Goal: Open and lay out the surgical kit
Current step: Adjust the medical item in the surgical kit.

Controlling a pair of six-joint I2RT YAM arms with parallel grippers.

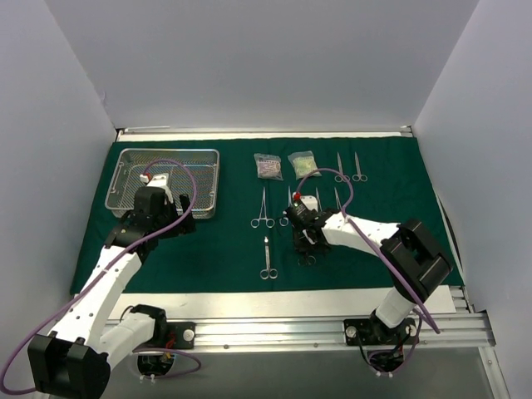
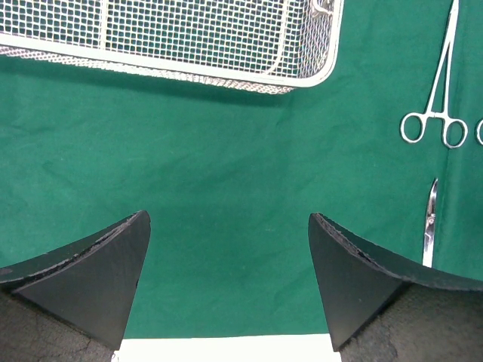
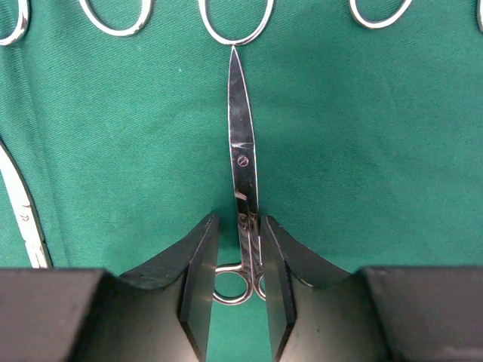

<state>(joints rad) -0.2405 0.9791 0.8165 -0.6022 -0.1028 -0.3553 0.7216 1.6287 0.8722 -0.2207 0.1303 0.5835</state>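
The wire-mesh tray (image 1: 166,151) sits at the far left of the dark green cloth (image 1: 224,249), which lies spread flat. The left arm covers part of the tray, and only mesh shows in the rest. Two small clear pouches (image 1: 268,166) lie side by side at the far middle, their contents too small to make out.

The steel instruments are laid on the cloth right of the tray: a ring-handled clamp (image 1: 262,209) near the middle, another instrument (image 1: 268,259) nearer, and two thin ones (image 1: 340,169) far right.

The right gripper (image 3: 240,219) straddles a pair of scissors (image 3: 243,166) just above the finger rings, with its jaws narrowly apart. A sliver of green shows between the steel and the pad on the left of the wrist view, and the other pad seems to touch the steel.

The left gripper (image 2: 229,216) hangs over bare cloth near the tray's near edge, spread wide and touching nothing.
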